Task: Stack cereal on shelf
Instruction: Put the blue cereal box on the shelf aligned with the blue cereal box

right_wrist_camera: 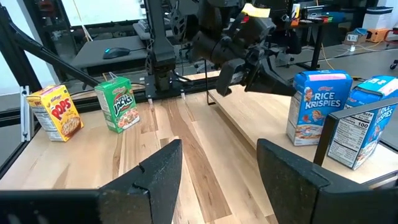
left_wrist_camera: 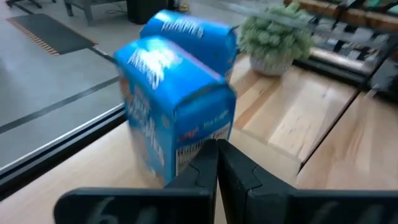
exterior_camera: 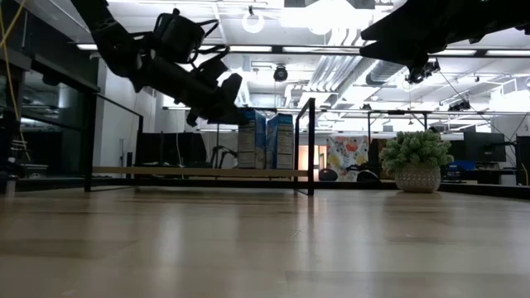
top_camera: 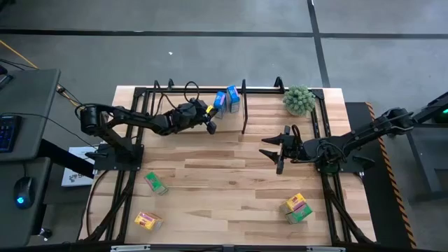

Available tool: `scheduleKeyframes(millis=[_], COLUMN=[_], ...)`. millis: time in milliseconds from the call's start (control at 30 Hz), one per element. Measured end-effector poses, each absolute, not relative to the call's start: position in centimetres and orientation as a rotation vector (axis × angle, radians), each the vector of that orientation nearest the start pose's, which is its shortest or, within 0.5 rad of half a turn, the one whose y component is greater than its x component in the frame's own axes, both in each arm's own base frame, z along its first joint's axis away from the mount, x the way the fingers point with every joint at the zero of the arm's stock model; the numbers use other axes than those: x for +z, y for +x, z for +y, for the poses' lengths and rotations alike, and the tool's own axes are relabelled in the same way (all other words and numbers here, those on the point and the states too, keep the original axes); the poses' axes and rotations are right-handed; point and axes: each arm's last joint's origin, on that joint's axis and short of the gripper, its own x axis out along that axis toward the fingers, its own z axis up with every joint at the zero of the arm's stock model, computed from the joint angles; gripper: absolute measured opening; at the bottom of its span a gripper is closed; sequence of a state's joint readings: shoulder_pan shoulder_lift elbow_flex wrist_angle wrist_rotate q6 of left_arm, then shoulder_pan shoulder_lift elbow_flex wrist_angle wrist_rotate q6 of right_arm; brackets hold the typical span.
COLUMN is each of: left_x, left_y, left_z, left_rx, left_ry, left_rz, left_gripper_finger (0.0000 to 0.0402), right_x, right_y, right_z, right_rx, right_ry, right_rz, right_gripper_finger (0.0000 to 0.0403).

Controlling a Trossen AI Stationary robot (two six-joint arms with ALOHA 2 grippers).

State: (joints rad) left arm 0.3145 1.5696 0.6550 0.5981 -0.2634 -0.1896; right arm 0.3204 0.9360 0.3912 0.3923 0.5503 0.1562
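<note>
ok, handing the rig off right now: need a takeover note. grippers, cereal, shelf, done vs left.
Left gripper: shut, empty, raised just in front of the two blue boxes on the shelf.
Right gripper: open, empty, hovering over the table's right middle.
Done: two blue cereal boxes stand upright side by side on the shelf board, near its right end.
Left: green box and yellow box at the table's front left; a yellow and green pair at front right. None on the shelf yet.
Plant sits at the back right, beside the shelf.
</note>
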Motion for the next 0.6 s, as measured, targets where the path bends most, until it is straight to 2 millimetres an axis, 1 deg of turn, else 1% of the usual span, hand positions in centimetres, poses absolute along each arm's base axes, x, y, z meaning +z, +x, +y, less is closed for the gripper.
scheduleKeyframes(millis=[133,300,400,533,600], left_x=[17.8,16.4,16.2,16.5,17.1], left_y=[30.3,31.9,32.5,32.4,32.2], left_z=[10.6,11.1,11.3,11.3,11.0], left_rx=[0.584,0.583,0.582,0.583,0.567], left_ry=[-0.194,-0.195,-0.188,-0.186,-0.181], left_rz=[0.276,0.322,0.325,0.339,0.347], left_gripper_finger=[0.0000,0.0000,0.0000,0.0000,0.0000], right_x=[22.7,22.7,22.7,22.7,22.7], right_y=[19.0,19.0,19.0,19.0,19.0], right_z=[4.7,4.7,4.7,4.7,4.7], right_rx=[-0.239,-0.239,-0.239,-0.239,-0.239], right_ry=[0.092,0.094,0.094,0.094,0.086], right_rz=[0.117,0.113,0.113,0.113,0.114], right_gripper_finger=[0.0200,0.0200,0.0200,0.0200,0.0200])
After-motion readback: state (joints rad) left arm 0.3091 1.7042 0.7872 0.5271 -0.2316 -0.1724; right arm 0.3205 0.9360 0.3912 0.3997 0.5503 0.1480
